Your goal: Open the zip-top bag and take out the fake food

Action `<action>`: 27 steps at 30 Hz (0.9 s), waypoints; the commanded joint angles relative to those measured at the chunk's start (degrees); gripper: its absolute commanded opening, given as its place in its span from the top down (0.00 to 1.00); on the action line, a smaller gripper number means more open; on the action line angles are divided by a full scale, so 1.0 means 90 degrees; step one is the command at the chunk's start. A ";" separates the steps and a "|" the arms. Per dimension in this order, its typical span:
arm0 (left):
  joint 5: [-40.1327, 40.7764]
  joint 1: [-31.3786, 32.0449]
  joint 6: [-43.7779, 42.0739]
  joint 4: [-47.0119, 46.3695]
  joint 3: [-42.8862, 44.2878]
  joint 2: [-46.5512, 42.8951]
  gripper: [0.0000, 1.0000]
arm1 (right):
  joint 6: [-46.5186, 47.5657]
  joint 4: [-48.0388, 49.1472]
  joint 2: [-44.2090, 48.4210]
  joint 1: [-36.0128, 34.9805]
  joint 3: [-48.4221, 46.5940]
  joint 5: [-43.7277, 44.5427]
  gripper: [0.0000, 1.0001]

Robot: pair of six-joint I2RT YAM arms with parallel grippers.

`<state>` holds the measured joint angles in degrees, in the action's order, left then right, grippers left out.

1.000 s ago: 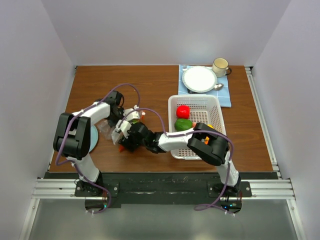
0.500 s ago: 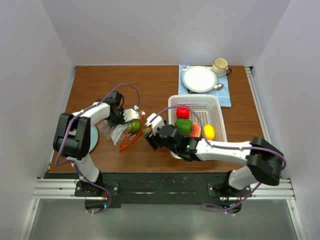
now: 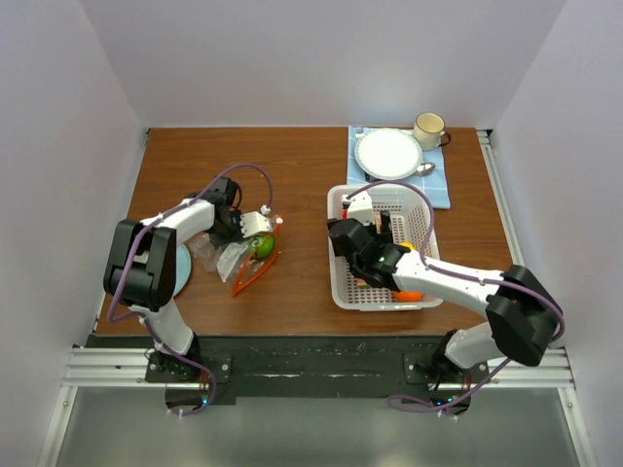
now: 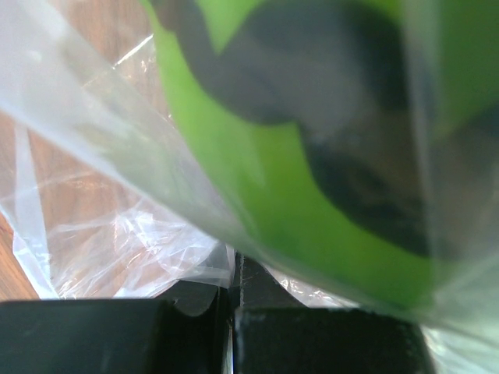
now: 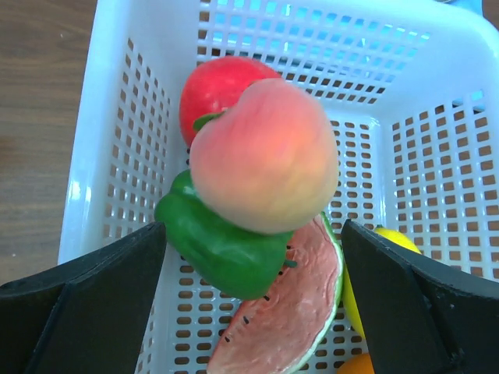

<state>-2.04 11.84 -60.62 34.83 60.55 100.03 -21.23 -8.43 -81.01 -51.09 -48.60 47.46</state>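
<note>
The clear zip-top bag [image 3: 234, 259] lies left of centre, its red-orange zip strip [image 3: 255, 275] open toward the front. A green striped piece [image 3: 263, 245] is still inside and fills the left wrist view [image 4: 327, 117] behind the plastic [image 4: 117, 234]. My left gripper [image 3: 245, 228] is shut on the bag's edge [image 4: 234, 288]. My right gripper [image 3: 358, 233] hangs open over the white basket [image 5: 117, 117]. Between its fingers [image 5: 253, 234], untouched, a peach [image 5: 265, 156] falls toward a green pepper [image 5: 218, 241], beside a red fruit [image 5: 214, 86], a watermelon slice [image 5: 288, 312] and a lemon [image 5: 390, 238].
The basket [image 3: 337, 282] stands right of centre. Behind it a blue cloth [image 3: 438, 190] holds a white plate [image 3: 388, 153], a mug [image 3: 428, 128] and a spoon. A pale blue plate [image 3: 185, 268] lies under the left arm. Walls close in the table on three sides.
My right gripper has moved right from the bag to over the basket with the peach, then opened. The peach now falls toward the pile. The left gripper has stayed put.
</note>
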 commanded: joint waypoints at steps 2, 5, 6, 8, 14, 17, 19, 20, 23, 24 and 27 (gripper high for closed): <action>-0.0046 0.0062 -0.0032 0.0183 0.0176 -0.0079 1.00 | 0.0570 0.0407 -0.0168 -0.0280 -0.0634 -0.0077 0.01; -0.0066 0.0091 -0.0013 0.0193 0.0225 -0.0030 1.00 | 0.1380 0.1149 -0.0489 -0.0913 -0.0869 -0.0517 0.01; -0.0056 0.0111 -0.0003 0.0193 0.0234 -0.0001 1.00 | 0.1818 0.1586 -0.0655 -0.1099 -0.0928 -0.0595 0.01; -0.0037 0.0179 0.0017 0.0164 0.0225 0.0077 1.00 | 0.2065 0.1882 -0.0987 -0.1500 -0.1123 -0.0790 0.01; 0.0120 0.0335 0.0036 0.0085 0.0244 0.0272 1.00 | 0.2076 0.2830 -0.2238 -0.1696 -0.1435 -0.1698 0.06; 0.0159 0.0345 0.0007 0.0066 0.0254 0.0341 1.00 | 0.2125 0.3084 -0.2658 -0.1696 -0.1563 -0.1885 0.06; 0.0198 0.0345 -0.0041 0.0036 0.0206 0.0389 1.00 | 0.2203 0.3415 -0.2872 -0.1696 -0.1524 -0.1953 0.05; 0.0207 0.0345 -0.0061 -0.0002 0.0196 0.0419 1.00 | 0.2261 0.3581 -0.2941 -0.1696 -0.1495 -0.2031 0.04; 0.0208 0.0345 -0.0110 -0.0022 0.0186 0.0526 1.00 | 0.2320 0.4352 -0.3156 -0.1657 -0.1339 -0.2197 0.01; 0.0208 0.0345 -0.0129 -0.0013 0.0186 0.0565 1.00 | 0.2320 0.4606 -0.3205 -0.1628 -0.1329 -0.2265 0.01; 0.0208 0.0345 -0.0178 0.0017 0.0205 0.0604 1.00 | 0.2272 0.4851 -0.3449 -0.1492 -0.1426 -0.2499 0.01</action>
<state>-0.82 14.66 -60.69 34.79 62.61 102.39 -1.32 24.93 -110.85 -65.91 -60.10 28.42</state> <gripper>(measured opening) 0.016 0.986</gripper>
